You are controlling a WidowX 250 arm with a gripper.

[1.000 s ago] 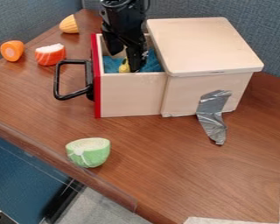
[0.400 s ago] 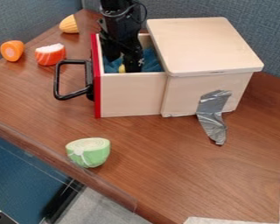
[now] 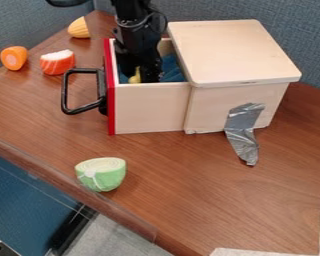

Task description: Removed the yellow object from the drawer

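The black gripper (image 3: 141, 75) hangs down inside the pulled-out wooden drawer (image 3: 151, 109), near its front left part. A small yellow object (image 3: 135, 76) shows at the gripper's lower end, just behind the drawer's near wall and mostly hidden by it and the gripper. Whether it is held cannot be told. Blue cloth (image 3: 172, 69) lines the drawer around them. The drawer has a red front edge with a black handle (image 3: 83, 109) on its left.
The wooden box (image 3: 234, 52) stands right of the drawer, with grey tape (image 3: 243, 131) at its base. A green cabbage half (image 3: 100, 174) sits near the table's front edge. An orange-white piece (image 3: 57, 62), a carrot piece (image 3: 14, 58) and a yellow-orange piece (image 3: 78, 28) lie left.
The gripper has shifted left and a little lower inside the drawer. The yellow object now shows slightly further left than before.
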